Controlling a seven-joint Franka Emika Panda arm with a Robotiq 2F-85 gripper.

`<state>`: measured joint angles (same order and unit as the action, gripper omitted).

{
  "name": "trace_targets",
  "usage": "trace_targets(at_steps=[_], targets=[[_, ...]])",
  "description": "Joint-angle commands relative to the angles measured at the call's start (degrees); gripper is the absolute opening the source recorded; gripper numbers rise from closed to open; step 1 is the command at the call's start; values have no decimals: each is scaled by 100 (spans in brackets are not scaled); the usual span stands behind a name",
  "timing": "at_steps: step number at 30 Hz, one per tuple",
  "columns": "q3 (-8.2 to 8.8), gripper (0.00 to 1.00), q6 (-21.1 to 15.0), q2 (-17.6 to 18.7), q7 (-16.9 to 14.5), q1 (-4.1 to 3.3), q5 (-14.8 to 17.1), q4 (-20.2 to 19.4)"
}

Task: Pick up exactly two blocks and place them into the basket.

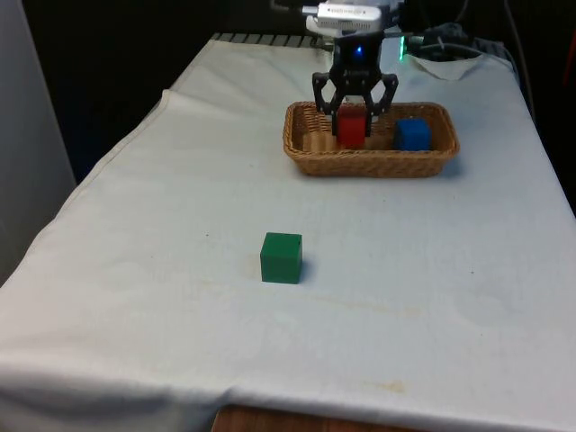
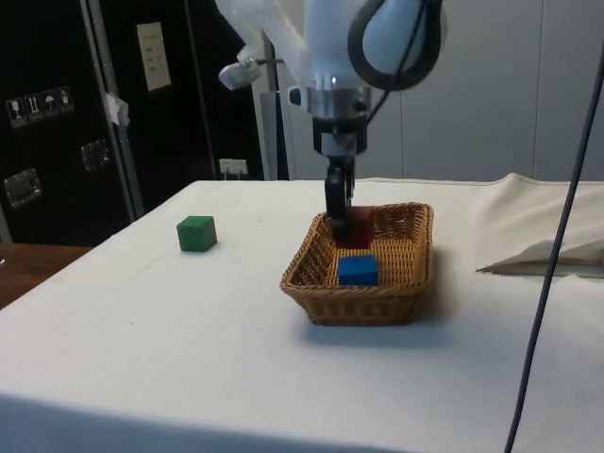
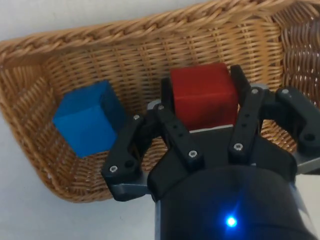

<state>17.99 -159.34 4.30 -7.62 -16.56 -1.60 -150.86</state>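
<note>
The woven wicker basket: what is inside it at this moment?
The woven wicker basket holds a blue cube and a red cube between the black claw's fingers. The floor beneath them is covered.

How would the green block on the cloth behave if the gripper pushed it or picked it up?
The green block looks like a rigid cube resting flat on the cloth, so it would probably slide, not roll. Its flat opposite faces should grip squarely. It may drag the loose cloth slightly.

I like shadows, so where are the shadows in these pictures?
Front view: the green block has only a faint shadow on the cloth. Side view: a soft dark patch lies on the cloth beside the basket. Wrist view: the claw darkens the basket's floor around the red block.
</note>
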Motion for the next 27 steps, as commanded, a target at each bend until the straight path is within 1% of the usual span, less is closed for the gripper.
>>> trace_targets(at_steps=[1,4,5,6,7,8,9,13,14,15,16,18,23,24,25,27], targets=[[-29,4,-155,63,-80,0,80,-57],[-63,4,-344,258,-103,0,103,-74],[-11,4,-286,264,-34,0,0,-52],[-74,4,-378,304,-97,6,109,-74],[-97,4,-447,384,-97,6,115,-69],[-103,6,-470,413,-97,11,120,-63],[-115,11,-493,441,-97,11,120,-63],[-132,48,-527,504,-97,11,126,-52],[-57,58,-498,539,-34,-11,6,-23],[-138,73,-533,521,-97,17,126,-46],[-138,78,-533,521,-97,17,126,-46],[-143,99,-539,533,-97,17,126,-46],[-149,100,-539,544,-97,17,132,-46],[-69,100,-498,561,-34,-11,11,-23],[-143,100,-539,544,-97,17,126,-46],[-92,100,-458,464,-29,-6,63,-29]])
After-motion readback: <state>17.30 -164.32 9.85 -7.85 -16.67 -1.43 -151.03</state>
